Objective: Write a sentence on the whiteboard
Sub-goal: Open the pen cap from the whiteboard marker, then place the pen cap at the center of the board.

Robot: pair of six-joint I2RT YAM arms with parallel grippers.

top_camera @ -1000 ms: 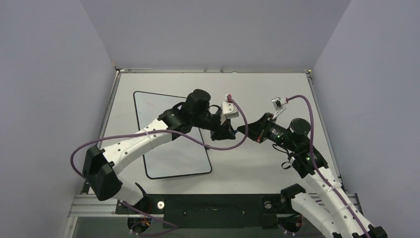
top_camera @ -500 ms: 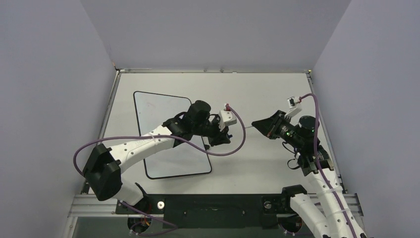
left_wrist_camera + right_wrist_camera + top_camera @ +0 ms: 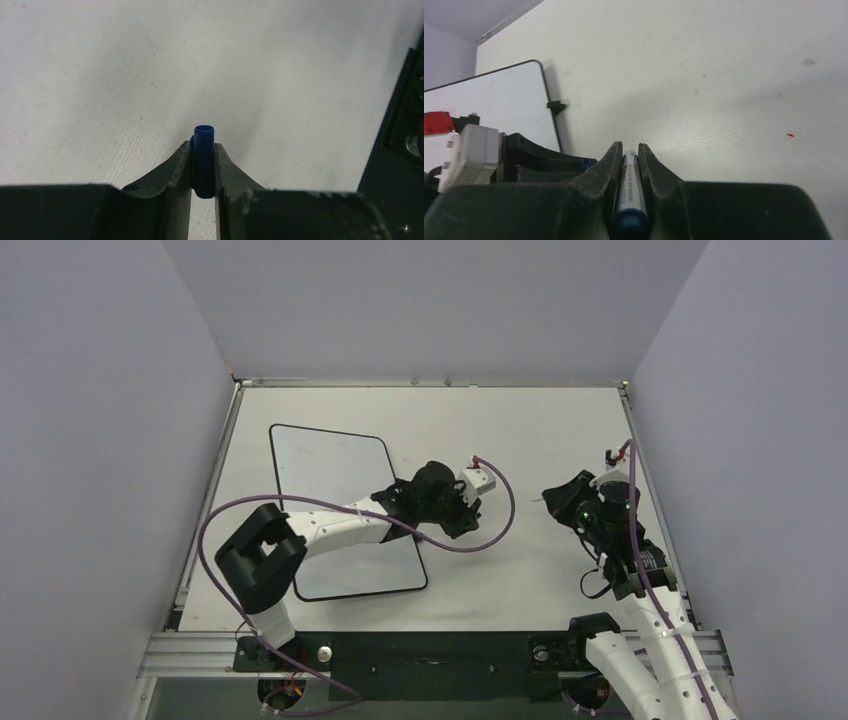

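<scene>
Top external, left wrist and right wrist views. Your left gripper (image 3: 203,150) is closed narrow on a short blue cap (image 3: 203,161), which is pinched between both fingers with its open end pointing away from the wrist. Bare table (image 3: 125,75) lies below and ahead of it. Your right gripper (image 3: 629,150) is likewise closed, holding a marker pen (image 3: 629,192). The white barrel lies along the slot between the fingers, with its blue end nearest the wrist camera. The two grippers are well apart and face each other across the table. The whiteboard (image 3: 330,465) lies flat to the left of your left gripper (image 3: 462,515), whose arm reaches across the board's middle. Seen from your right gripper (image 3: 553,498), the whiteboard (image 3: 489,105) lies ahead and to the left, beyond the left gripper.
</scene>
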